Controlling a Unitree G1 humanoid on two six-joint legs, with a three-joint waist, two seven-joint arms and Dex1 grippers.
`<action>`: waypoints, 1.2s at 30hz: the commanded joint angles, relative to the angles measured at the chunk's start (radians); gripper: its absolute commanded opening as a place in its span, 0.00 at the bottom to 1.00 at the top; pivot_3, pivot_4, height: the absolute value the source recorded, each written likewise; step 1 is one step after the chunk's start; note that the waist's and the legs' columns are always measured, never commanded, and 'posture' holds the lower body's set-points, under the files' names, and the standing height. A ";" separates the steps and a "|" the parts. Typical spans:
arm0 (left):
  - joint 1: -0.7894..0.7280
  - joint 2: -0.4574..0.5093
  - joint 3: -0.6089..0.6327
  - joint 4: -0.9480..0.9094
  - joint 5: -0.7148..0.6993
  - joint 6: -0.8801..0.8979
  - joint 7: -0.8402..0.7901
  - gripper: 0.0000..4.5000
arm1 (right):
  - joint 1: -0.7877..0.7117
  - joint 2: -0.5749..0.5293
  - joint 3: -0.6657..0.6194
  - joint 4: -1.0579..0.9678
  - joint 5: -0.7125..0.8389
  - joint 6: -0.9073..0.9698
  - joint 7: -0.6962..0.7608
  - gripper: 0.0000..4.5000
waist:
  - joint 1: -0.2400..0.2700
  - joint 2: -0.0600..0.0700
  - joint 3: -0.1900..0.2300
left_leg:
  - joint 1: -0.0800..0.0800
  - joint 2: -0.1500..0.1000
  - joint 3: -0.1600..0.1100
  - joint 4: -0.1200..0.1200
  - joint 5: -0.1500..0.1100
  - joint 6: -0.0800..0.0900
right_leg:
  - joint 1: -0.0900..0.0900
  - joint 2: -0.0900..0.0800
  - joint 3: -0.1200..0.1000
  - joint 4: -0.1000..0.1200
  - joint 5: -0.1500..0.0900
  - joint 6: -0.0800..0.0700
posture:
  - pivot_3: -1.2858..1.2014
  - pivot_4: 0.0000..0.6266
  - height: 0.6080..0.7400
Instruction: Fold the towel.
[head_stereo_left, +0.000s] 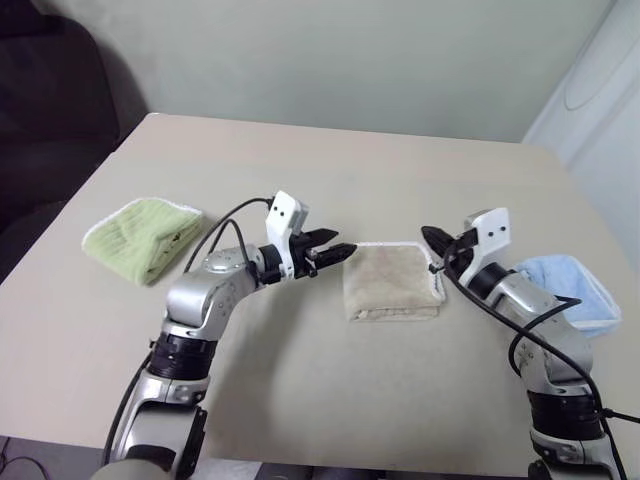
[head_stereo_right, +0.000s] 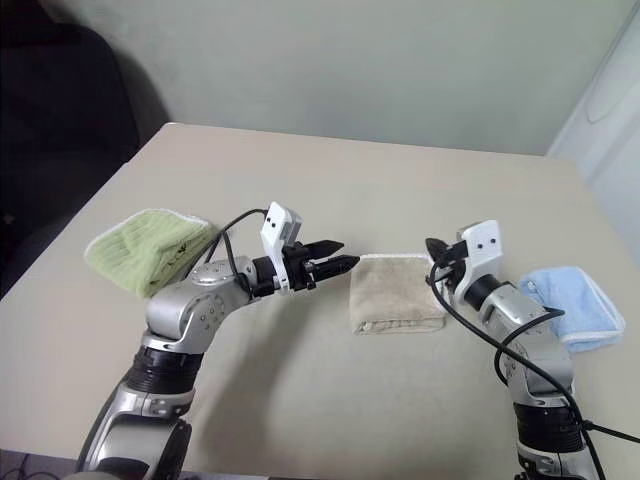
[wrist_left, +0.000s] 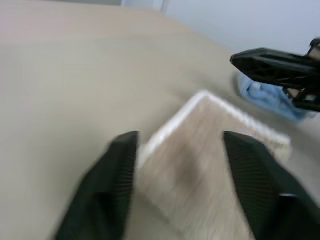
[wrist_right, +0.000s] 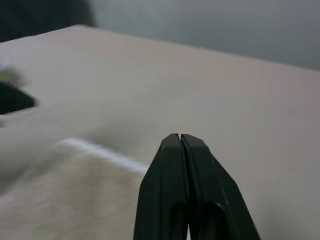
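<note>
**Folded towel lying between two end effectors**

A smooth beige counter (head_stereo_left: 330, 160) was seen in front of a plain pale wall (head_stereo_left: 350, 60). Something dark was seen at the far left of the room, and something white at the far right.

The left end effector (head_stereo_left: 340, 250) was held just above the counter, right beside the left edge of the towel (head_stereo_left: 392, 285). Its two black fingers (wrist_left: 107, 190) were seen apart, and nothing was held between them. The right end effector (head_stereo_left: 428, 238) was held near the towel's far right corner. Its two fingers were pressed tight together, and nothing was seen gripped by them. Whether the towel was touched by either one could not be told.

The towel was found in the middle of the counter, folded into a small flat square. It was tan and fluffy, with a white stitched edge. A soft green towel (head_stereo_left: 140, 235) was laid well to the left, folded into a square. A light-blue towel (head_stereo_left: 570, 290) was laid to the right, behind the right arm.
</note>
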 joint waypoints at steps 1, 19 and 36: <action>-0.001 -0.046 -0.001 -0.029 -0.021 -0.059 -0.045 0.31 | 0.016 -0.004 0.018 -0.070 0.042 0.032 0.024 0.00 | 0.002 0.000 0.000 | -0.002 -0.002 0.000 0.000 0.000 -0.001 | -0.002 -0.001 0.000 0.000 0.001 -0.001 | 0.52 0.24 1.00; -0.072 -0.210 -0.243 0.421 0.303 -0.222 -0.034 0.01 | 0.115 0.049 0.166 0.175 -0.106 -0.040 0.004 0.00 | -0.003 -0.001 -0.005 | 0.002 -0.002 0.003 0.000 0.001 0.000 | 0.003 -0.006 -0.002 0.000 0.004 0.005 | 0.52 0.24 1.00; 0.052 -0.152 0.212 -0.089 -0.151 0.037 0.081 0.01 | 0.097 -0.059 -0.092 -0.107 0.111 0.073 0.024 0.00 | -0.007 0.000 -0.004 | -0.002 -0.002 0.005 0.000 0.000 -0.001 | -0.001 -0.006 -0.001 0.000 0.003 0.006 | 0.52 0.24 1.00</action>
